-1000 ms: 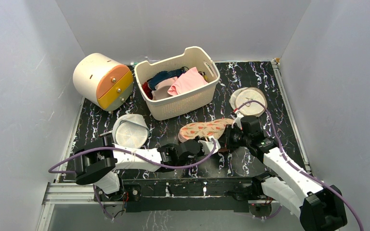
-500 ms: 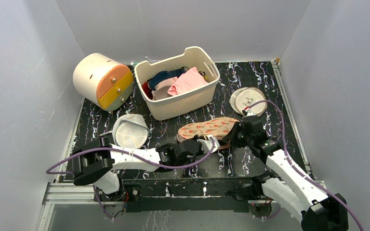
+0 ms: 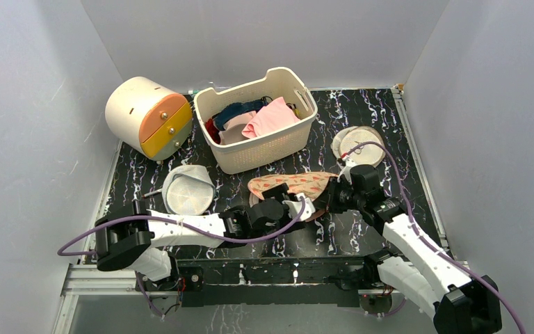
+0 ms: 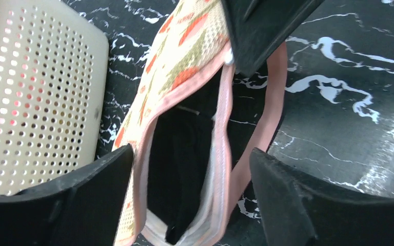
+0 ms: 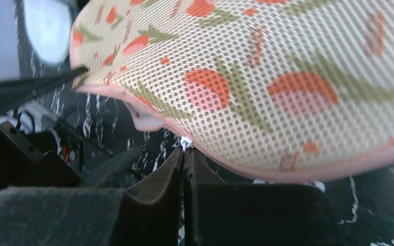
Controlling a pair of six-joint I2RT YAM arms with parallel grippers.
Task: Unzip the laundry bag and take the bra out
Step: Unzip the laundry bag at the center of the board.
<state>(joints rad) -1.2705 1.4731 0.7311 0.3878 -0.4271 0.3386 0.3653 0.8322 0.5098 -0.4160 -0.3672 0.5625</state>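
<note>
The counter (image 3: 389, 118) carries one floral laundry bag (image 3: 293, 184), one black bra (image 4: 177, 195), one white perforated basket (image 3: 264, 156), one cream drum (image 3: 135, 104) with an orange-and-yellow face, one white dome-shaped mesh bag (image 3: 186, 191) and two round mesh discs (image 3: 365, 145), and there are two tools, the left tool (image 4: 191, 151) and the right tool (image 5: 184, 154).

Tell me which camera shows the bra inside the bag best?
The left wrist view: it looks straight into the open bag, where the black bra lies. The top view shows only the bag's printed outside; so does the right wrist view, close up.
</note>
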